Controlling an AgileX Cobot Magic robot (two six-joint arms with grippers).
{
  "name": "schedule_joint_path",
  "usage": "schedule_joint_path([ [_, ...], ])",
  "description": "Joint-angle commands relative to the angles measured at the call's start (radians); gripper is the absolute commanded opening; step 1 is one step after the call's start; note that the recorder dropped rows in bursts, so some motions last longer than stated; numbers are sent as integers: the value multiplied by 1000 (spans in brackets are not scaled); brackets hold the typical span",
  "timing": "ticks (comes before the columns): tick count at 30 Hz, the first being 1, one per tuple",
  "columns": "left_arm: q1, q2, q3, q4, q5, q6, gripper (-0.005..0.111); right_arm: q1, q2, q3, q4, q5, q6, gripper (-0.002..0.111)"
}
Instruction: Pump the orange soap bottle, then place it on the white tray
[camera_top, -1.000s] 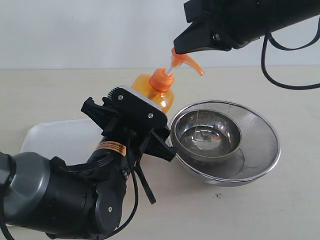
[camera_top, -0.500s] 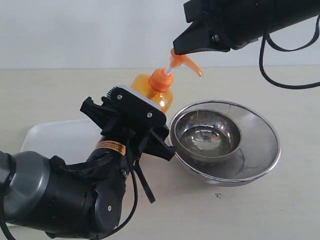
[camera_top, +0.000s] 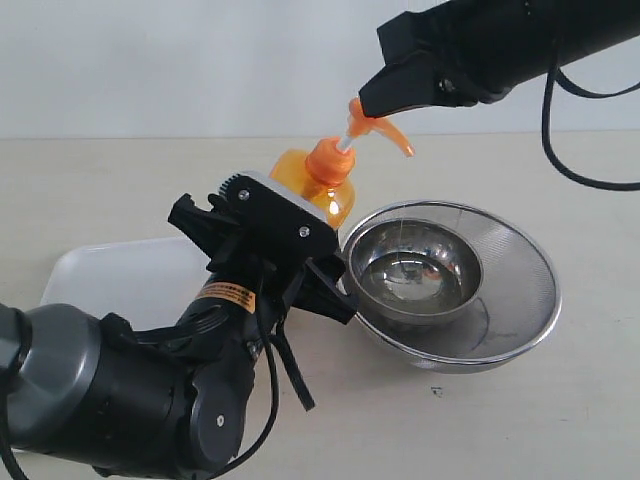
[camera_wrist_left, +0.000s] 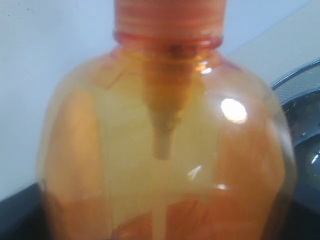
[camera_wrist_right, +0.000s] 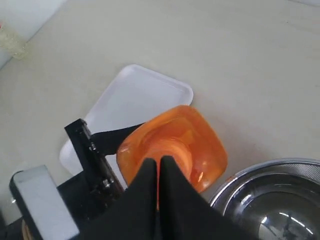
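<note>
Bottle in my left grip, right tip on the pump.
My left gripper is clamped around the orange soap bottle, which sits tilted, off the table, between the white tray and the steel bowls. My right gripper, fingers pressed together, touches the pump head from above.

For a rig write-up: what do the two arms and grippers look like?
Both arms are mostly black. The left arm has a bulky rounded grey-and-black joint, a yellow-and-black label and a loose black cable. The left gripper is a flat black block with screws and a white edge. The right gripper tapers to two pointed black fingers; a looping cable hangs from the right arm.
</note>
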Motion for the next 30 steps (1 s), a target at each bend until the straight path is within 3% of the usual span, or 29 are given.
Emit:
schedule_joint_path([
  [1,-10,-14,-9,28,-53,-19,5,3,-57,10,-60,51,20,0],
  [16,-8,-14,-9,26,-53,-19,5,3,-42,11,-74,145,38,0],
  [30,-8,-14,-9,26,-53,-19,5,3,-4,11,-144,11,46,0],
])
